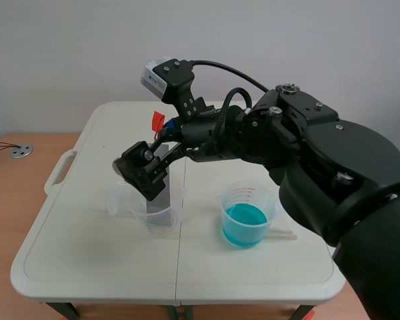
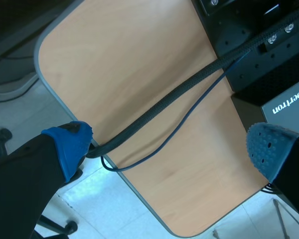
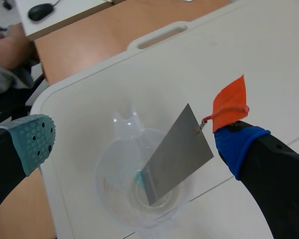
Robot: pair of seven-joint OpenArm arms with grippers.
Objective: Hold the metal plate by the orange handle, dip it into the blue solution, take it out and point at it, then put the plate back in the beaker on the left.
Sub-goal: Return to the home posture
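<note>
The right gripper [image 3: 135,137] hangs wide open over the clear beaker [image 3: 105,179] and grips nothing. Its grey-green dotted pad stands off one side of the beaker. Its blue pad is on the other side, just against the orange handle [image 3: 229,103]. In the scene view the gripper's black body [image 1: 143,170] stands in front of the beaker's upper part and hides much of the plate. The left gripper [image 2: 170,147] is likewise spread wide and empty, above a wooden desk [image 2: 139,74] crossed by a braided black cable [image 2: 189,84] and a thin blue one.

The metal plate [image 3: 177,154] is a flat, dull grey rectangle. Its lower end sits down inside the beaker and it leans tilted toward the rim. The handle is a thin orange flag wired to the middle of its top edge. The beaker is clear plastic with a spout and faint printed marks, and it holds the plate.

Beside that beaker, toward the arm's base, a second clear beaker [image 1: 228,200] holds blue solution [image 1: 245,219]. A white stick [image 1: 283,233] lies just past it. Both beakers stand on a white moulded table [image 1: 87,253]. A person's hand [image 3: 2,47] rests beyond the table's edge.
</note>
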